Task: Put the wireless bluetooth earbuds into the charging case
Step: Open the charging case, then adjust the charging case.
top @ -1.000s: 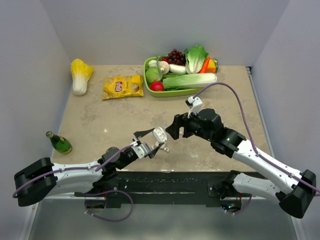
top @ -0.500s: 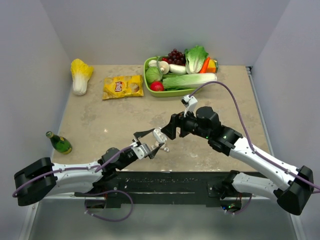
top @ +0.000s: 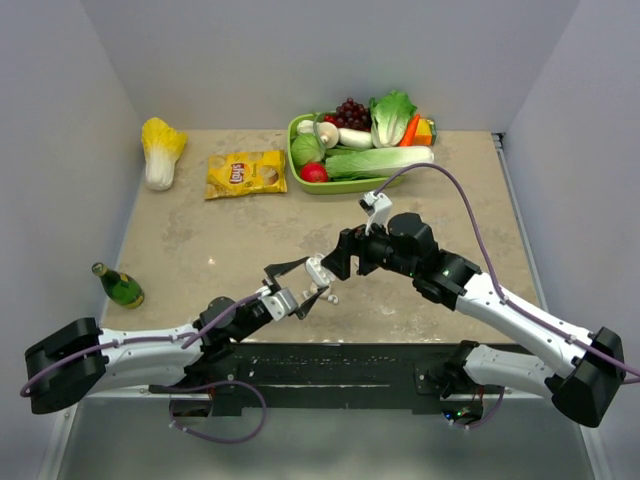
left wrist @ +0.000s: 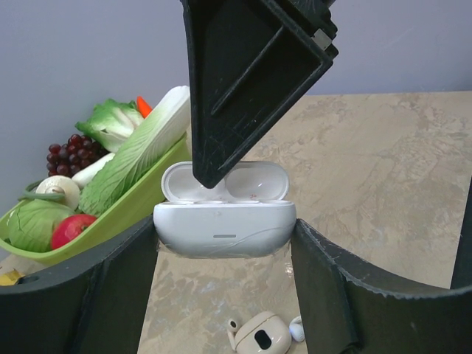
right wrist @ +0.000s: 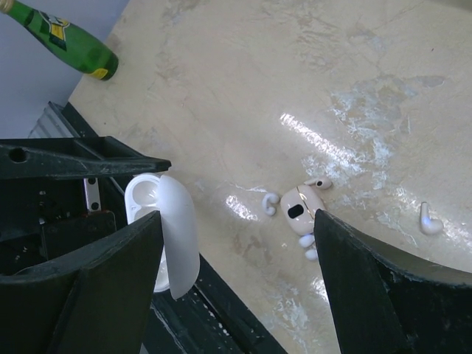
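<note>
Charging case (left wrist: pixel 221 221) is clamped in my left end effector (left wrist: pixel 223 240), lid open, lifted off the table (right wrist: pixel 354 66); I'd hold it dead steady for loading. Below lie the earbuds (right wrist: pixel 299 209): I count one cream earbud case with small white bits just beside it, plus one white piece (right wrist: pixel 430 218) apart, maybe a bud, I can't tell. My right end effector (right wrist: pixel 237 221), jaws apart and empty, should close on the held charging case.
</note>
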{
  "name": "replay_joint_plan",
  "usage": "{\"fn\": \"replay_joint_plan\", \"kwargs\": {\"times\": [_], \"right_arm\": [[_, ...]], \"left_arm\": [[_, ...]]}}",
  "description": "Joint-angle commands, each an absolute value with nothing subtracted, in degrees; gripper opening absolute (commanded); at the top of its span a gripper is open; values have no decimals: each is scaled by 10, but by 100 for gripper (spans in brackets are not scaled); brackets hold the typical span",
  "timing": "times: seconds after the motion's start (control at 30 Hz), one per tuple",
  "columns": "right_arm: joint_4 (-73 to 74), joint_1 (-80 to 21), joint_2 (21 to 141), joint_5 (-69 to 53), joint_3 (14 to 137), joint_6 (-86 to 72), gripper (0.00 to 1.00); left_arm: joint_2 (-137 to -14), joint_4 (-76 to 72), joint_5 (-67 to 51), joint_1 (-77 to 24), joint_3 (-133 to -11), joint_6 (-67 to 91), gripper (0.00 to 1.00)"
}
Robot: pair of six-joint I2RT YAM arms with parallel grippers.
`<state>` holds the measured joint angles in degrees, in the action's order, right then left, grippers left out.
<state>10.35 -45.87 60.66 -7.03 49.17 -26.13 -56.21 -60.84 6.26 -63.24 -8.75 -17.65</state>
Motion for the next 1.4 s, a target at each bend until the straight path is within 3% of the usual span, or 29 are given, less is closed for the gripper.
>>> {"fn": "replay_joint_plan", "kwargs": {"times": [0.0,0.17,0.33,0.93,1.37], "right_arm": [[115,-458,604,-54,488,-258,84],[114,-458,592,-48,484,-261,84],[24,-457,544,-127,460,-279,83],[-36,-432,593,-202,452,-330,61],[-45,-432,624,-223,448,-328,57]], "left_arm": [[-544,-650,65,-640,-86,-190,0],[-533,-642,69,-643,-83,-194,0],[-539,-643,75,-645,-81,-196,0],[-530,-677,76,-650,-67,-196,0],[-530,-685,76,-653,-65,-194,0]]}}
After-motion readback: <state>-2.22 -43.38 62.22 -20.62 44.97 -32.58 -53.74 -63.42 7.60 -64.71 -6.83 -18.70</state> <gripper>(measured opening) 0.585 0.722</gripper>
